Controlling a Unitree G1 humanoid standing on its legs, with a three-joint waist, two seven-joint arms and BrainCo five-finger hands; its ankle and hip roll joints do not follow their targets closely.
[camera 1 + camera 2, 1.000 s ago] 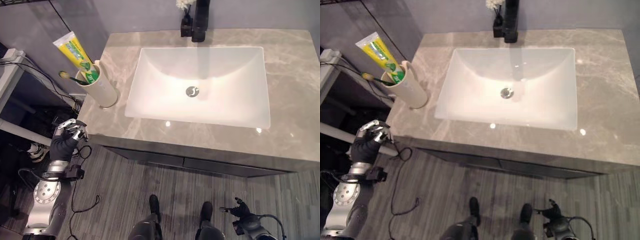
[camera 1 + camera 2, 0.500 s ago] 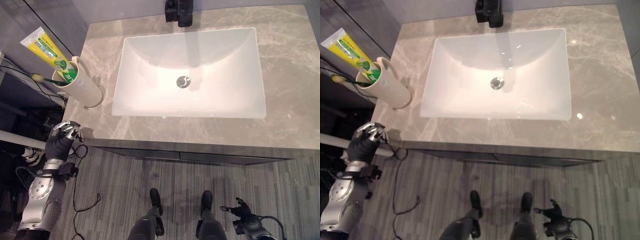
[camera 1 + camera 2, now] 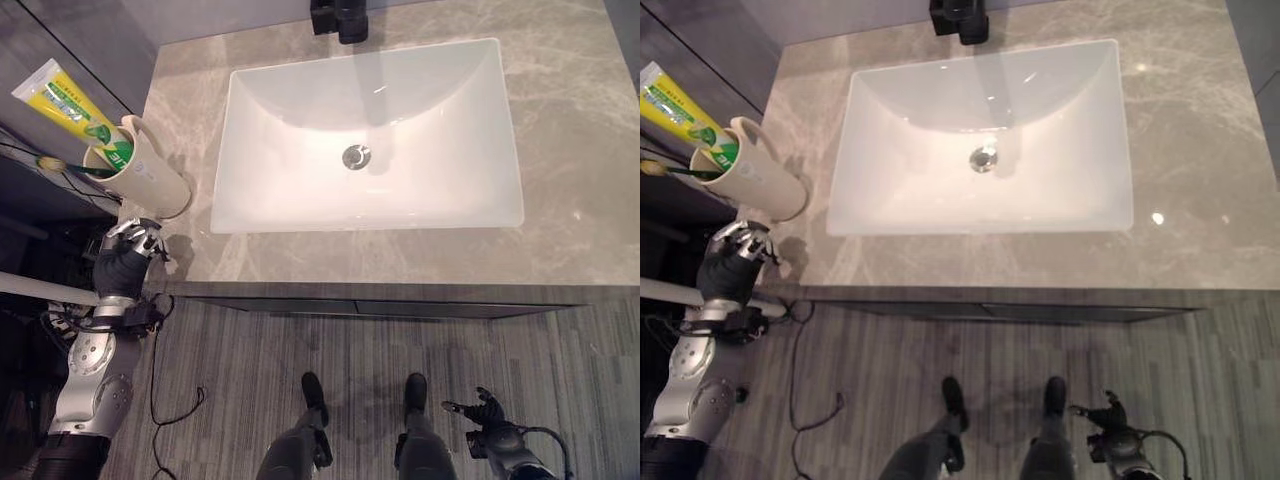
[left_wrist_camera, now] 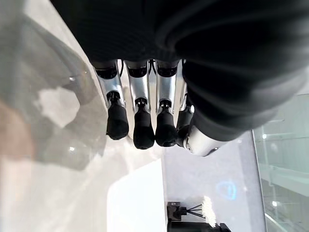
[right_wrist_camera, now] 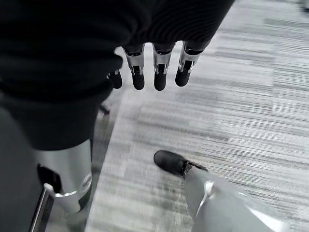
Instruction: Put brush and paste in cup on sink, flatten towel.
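1. Since a second ago my view has shifted, so the whole bench (image 3: 580,150) sits differently in frame, with the tap's base (image 3: 340,18) now cut at the 12 o'clock edge; the cup has not moved on the bench. My left hand (image 3: 125,255) has stayed low at the bench's corner, a little nearer the edge.

2. My left hand has its fingers (image 4: 137,128) bent loosely in a row and holds nothing. I judge it hangs there because its part with the cup is done.

3. My right hand (image 3: 487,425) hangs down near the floor (image 3: 230,360) at about 5 o'clock, fingers (image 5: 159,77) relaxed and empty, idle.

4. At about 9 o'clock of the basin, the cream cup (image 3: 150,180) stands on the bench's near-left corner, close to the edge. It tips away from the basin in my view, which I take as the look of my angle.

5. Inside the cup: the yellow-and-green paste tube (image 3: 70,100), sticking out toward 10 o'clock, and the brush (image 3: 70,167), its head poking out toward 9 o'clock. Both rest against the rim, since they are longer than the cup is deep.

6. Nothing lies in the white sink basin (image 3: 370,140), whose drain (image 3: 355,156) is bare.

7. I judge the cup part finished; no towel is on the bench, so flattening waits.
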